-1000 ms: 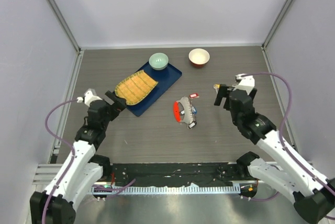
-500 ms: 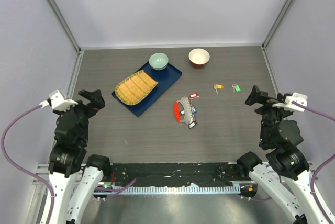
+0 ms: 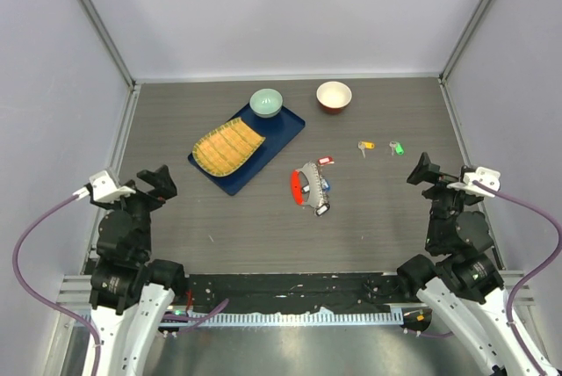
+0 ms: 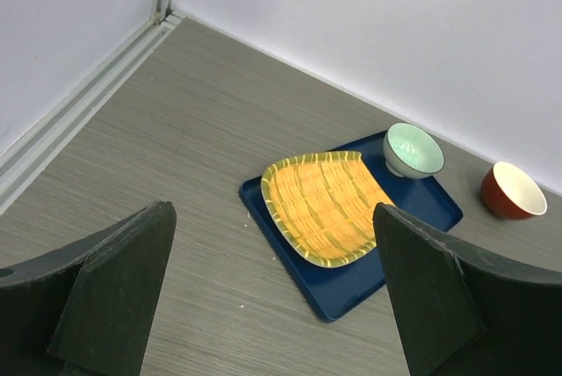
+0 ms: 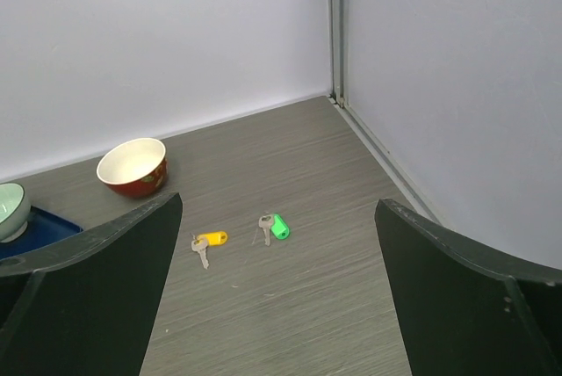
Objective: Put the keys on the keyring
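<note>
The keyring (image 3: 309,186), a silver bunch with a red oval loop and small red and blue tags, lies at the table's middle. A black-headed key (image 3: 322,209) lies at its near end, touching or attached, I cannot tell. The yellow key (image 3: 366,145) and green key (image 3: 397,148) lie side by side to its right, and also show in the right wrist view (image 5: 208,240) (image 5: 275,227). My left gripper (image 3: 154,181) (image 4: 272,211) is open and empty at the near left. My right gripper (image 3: 423,171) (image 5: 279,203) is open and empty, near of the two keys.
A blue tray (image 3: 285,133) at the back left holds a yellow woven plate (image 3: 227,146) and a green bowl (image 3: 266,102). A red bowl (image 3: 334,95) stands behind the keys. Walls close in the left, right and back sides.
Both arms have drawn back from over the table toward the side walls. The right gripper left the spot by the yellow and green keys, which now show uncovered.
</note>
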`<state>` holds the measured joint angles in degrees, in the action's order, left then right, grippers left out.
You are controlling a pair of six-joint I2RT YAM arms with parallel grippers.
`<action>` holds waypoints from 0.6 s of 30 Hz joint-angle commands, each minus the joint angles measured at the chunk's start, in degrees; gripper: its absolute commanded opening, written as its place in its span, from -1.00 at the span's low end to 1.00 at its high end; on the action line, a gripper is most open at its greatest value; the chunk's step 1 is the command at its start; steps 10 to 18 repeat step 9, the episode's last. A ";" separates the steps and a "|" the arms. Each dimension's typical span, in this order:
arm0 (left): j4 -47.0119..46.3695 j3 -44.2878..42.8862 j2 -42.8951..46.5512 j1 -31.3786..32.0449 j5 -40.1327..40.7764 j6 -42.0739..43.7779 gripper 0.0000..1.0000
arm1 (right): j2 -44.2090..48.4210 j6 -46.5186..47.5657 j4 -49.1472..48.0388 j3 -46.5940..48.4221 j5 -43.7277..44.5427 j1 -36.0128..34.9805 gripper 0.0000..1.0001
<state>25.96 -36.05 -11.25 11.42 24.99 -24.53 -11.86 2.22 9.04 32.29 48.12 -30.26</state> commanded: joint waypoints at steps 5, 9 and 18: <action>-4.33 -0.25 -2.29 0.09 -4.07 1.42 0.99 | 0.43 1.21 -3.59 0.40 0.57 0.03 0.98; -4.86 -0.33 -3.43 0.71 -5.12 1.24 0.99 | -0.35 1.73 -3.59 0.31 0.92 0.03 0.98; -4.86 -0.33 -3.43 0.71 -5.12 1.24 0.99 | -0.35 1.73 -3.59 0.31 0.92 0.03 0.98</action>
